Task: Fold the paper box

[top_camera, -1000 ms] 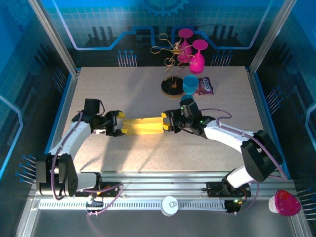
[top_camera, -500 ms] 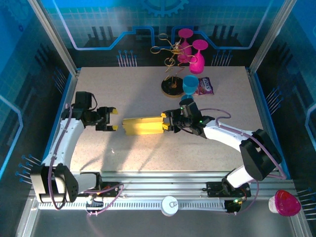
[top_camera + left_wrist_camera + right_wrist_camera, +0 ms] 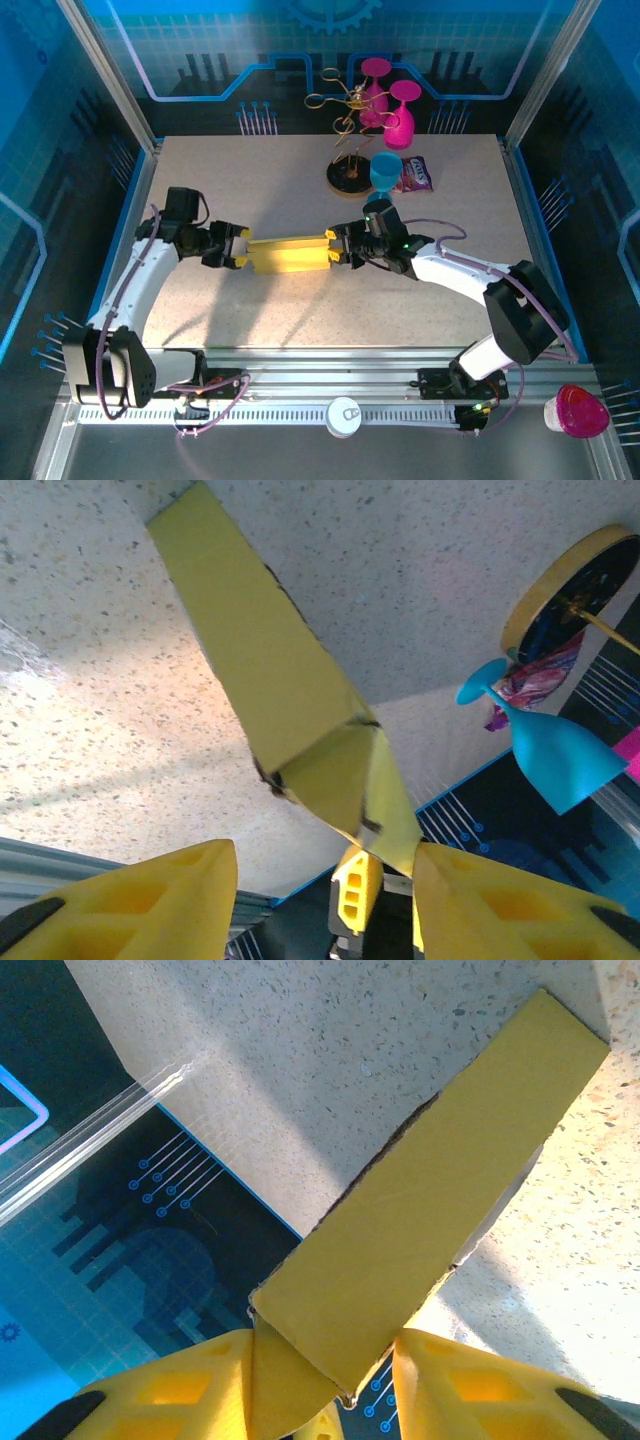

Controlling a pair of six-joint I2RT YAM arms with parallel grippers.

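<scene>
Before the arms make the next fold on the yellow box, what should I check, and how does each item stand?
1. Right gripper clamps the paper box end: ok, cardboard fills its gap.
2. Left gripper open at the other end: ok, jaws apart.
3. End flap lies flat with the box: not ok, it angles off.
4. Blue glass and snack packet apart from the box: ok.
5. Box lifted off the table: cannot tell.

Top cam overhead, near-edge, looking down, wrist cams close-up, prob. opposed, sharing paper box (image 3: 290, 257)
</scene>
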